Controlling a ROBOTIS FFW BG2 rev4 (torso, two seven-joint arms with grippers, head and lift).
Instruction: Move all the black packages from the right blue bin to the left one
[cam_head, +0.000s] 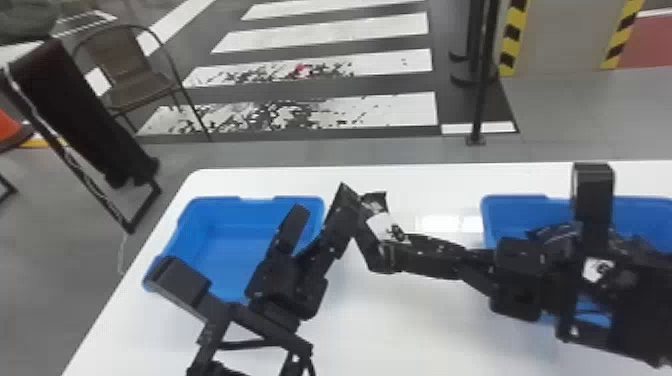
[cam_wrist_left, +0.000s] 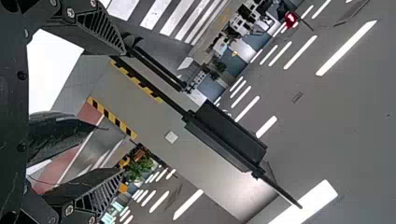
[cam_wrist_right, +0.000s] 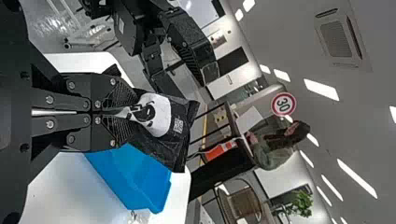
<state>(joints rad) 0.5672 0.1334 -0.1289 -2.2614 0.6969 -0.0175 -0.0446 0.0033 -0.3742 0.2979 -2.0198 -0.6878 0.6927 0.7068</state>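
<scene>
In the head view my right gripper (cam_head: 395, 255) comes in from the right, above the table between the bins. It is clamped on a black package (cam_head: 382, 224) with a white label. The right wrist view shows the same package (cam_wrist_right: 161, 119) pinched in the right gripper (cam_wrist_right: 128, 112). My left gripper (cam_head: 317, 215) stands beside the package, over the right side of the left blue bin (cam_head: 185, 240). In the left wrist view the left gripper (cam_wrist_left: 114, 112) has its fingers apart, with a glossy dark shape (cam_wrist_left: 60, 135) between them. The right blue bin (cam_head: 510, 215) lies partly behind the right arm.
The white table (cam_head: 415, 320) carries both bins. Beyond its left edge stand a black padded frame (cam_head: 80, 110) and a brown chair (cam_head: 132, 75). A black post (cam_head: 480, 100) rises behind the table. Both arms are close together near the middle.
</scene>
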